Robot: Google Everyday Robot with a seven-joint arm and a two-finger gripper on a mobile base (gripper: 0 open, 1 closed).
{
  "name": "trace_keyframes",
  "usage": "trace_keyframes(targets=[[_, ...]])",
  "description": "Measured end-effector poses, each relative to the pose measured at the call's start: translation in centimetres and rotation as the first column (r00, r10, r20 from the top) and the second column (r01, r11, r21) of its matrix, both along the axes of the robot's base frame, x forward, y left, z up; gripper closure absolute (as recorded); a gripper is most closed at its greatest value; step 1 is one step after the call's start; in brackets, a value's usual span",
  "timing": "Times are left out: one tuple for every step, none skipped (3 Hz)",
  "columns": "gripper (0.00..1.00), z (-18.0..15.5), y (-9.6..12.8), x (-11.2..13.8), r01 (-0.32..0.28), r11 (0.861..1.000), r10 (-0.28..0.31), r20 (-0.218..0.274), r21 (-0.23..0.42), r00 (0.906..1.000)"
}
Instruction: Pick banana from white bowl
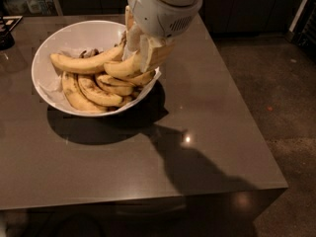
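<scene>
The gripper (pixel 140 58) hangs over the 3 o'clock side of the white bowl (pixel 47 51), reaching down from a bulky white arm housing (pixel 163 6) that fills the top centre of the view. Its pale jaws stand at the right-hand end of the bananas; whether they are closed on fruit or merely beside it cannot be told, since the housing and the fruit hide the tips. The banana (pixel 86 63), the longest and thickest one, lies across the top of the pile, running from about 9 o'clock in the bowl toward the gripper at 3 o'clock, its right end disappearing behind the jaws. A shorter banana (pixel 121 69) sits just below it, right against the jaws. Beneath these, 3 or so more bananas (pixel 96 90) curve along the 6 o'clock side of the bowl, resting on crumpled white paper (pixel 49 85). The bowl stands on the dark grey tabletop (pixel 207 132), toward its 10 o'clock corner, and casts a dark shadow toward 6 o'clock. A dark object (pixel 6 31) sits at the tabletop's far-left edge.
</scene>
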State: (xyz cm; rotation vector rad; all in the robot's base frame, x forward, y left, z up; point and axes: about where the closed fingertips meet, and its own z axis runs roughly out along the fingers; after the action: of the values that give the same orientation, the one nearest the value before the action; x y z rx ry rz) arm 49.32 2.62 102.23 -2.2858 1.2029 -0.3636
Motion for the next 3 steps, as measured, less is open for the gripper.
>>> trace_keyframes(targets=[[1.0, 1.0, -0.7, -1.4, -0.012, 0.997, 0.01, 0.027, 0.071, 0.9996], [1.0, 1.8, -1.4, -3.2, -0.023, 0.992, 0.017, 0.049, 0.126, 0.9986], [1.0, 2.6, -1.9, -5.1, -0.023, 0.987, 0.012, 0.067, 0.16, 0.9977]])
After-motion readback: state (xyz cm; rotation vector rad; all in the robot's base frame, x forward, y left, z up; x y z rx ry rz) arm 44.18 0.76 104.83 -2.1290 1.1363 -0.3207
